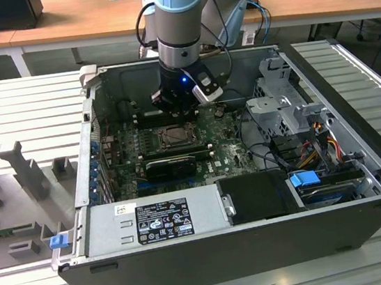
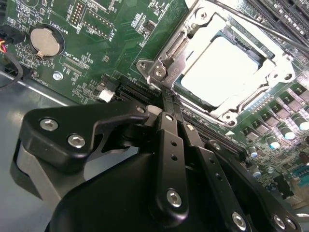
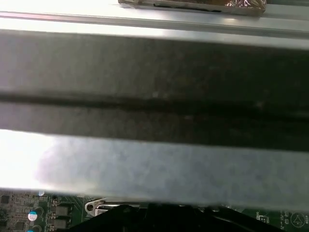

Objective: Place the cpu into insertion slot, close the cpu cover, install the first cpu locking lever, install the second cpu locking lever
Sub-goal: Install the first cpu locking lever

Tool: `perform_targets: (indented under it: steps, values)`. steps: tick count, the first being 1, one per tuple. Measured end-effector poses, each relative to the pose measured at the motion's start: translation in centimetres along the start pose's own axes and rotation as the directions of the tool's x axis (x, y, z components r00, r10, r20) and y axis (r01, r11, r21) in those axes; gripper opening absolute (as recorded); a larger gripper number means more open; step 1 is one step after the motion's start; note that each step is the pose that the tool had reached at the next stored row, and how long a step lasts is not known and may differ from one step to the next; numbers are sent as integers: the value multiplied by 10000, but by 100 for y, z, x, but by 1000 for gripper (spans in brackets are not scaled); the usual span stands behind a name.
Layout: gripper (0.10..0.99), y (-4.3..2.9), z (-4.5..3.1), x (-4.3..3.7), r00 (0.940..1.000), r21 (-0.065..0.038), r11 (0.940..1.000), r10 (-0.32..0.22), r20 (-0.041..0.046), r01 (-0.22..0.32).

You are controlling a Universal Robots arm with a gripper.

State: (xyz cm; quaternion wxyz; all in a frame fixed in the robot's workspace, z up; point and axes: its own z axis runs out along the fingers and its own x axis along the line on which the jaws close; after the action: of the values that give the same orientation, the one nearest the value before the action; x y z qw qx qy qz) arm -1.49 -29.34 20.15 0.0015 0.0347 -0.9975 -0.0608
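- The cpu (image 2: 223, 67) already sits in the insertion slot (image 1: 174, 137), square and flat as far as I can judge, so I count that step done
- The cpu cover (image 2: 193, 34) lies down over it, its silvery frame around the chip and the pale metal top showing through the square window; closing it looks done too
- A thin lever rod (image 2: 251, 21) runs along the far side of the frame; whether either locking lever is hooked I cannot tell, so I treat both as still open work
- My gripper (image 2: 166, 104) has its fingers drawn together with nothing between them, the tips just at the socket's corner beside a frame screw
- In the exterior view my gripper (image 1: 180, 108) hangs low inside the computer case (image 1: 260, 246), just behind the socket
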Motion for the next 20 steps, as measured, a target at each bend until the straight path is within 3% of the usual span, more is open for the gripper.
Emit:
perform_targets:
  steps: [5, 10, 20]
  values:
    - [106, 0, -5, 1, 10000, -3, 10000, 1, -2, -1]
    - [106, 18, -152, 1, 10000, -1, 10000, 0, -4, 0]
    - [106, -3, -154, 2, 10000, 0, 10000, 3, -3, -3]
